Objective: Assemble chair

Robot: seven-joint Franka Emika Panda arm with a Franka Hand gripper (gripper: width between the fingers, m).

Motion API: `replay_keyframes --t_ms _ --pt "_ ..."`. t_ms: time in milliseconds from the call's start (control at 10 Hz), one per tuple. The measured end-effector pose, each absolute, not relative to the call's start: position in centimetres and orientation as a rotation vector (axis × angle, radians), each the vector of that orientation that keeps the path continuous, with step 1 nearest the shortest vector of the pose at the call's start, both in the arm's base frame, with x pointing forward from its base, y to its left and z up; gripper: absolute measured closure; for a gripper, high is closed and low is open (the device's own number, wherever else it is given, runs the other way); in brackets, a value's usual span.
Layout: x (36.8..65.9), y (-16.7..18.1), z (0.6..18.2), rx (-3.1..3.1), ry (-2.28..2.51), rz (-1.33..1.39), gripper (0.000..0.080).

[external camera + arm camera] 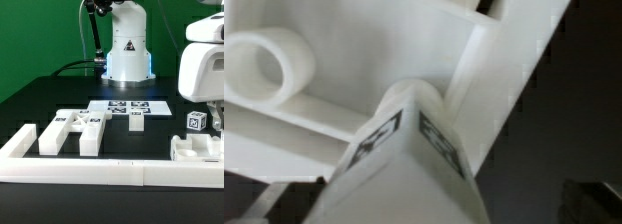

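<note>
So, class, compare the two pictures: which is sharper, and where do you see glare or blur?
Exterior view: fairly sharp, white chair parts nearly washed out against the dark table, bluish glow on the robot base. Wrist view: very close and soft, the tagged part blurred, its tags unreadable.

White rounded arm base (128, 45), glossy, black triangle sticker (129, 47) on front, blue light (128, 76) at foot. Black cables (93, 30) alongside. Big white wrist housing (205, 68), blurred, grey top.
</note>
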State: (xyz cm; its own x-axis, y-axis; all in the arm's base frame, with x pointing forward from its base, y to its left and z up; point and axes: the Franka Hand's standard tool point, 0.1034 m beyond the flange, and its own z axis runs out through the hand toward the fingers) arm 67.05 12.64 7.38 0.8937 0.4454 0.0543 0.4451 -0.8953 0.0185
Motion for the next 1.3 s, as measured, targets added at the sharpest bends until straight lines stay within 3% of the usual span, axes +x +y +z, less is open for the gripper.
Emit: replay_keyframes --t_ms 500,700,800,900,1300 --pt "67.30 11.79 7.65 2.882 1.182 0.089 0.0150" --pt "67.30 11.70 7.61 2.881 1.186 0.088 0.0417" --pt "67.29 11.69 7.57 2.881 1.186 0.087 0.0417" --pt "67.28 11.70 7.57 2.887 1.173 0.087 0.0511" --pt "67.31 11.63 7.55 2.979 0.944 0.091 0.0511"
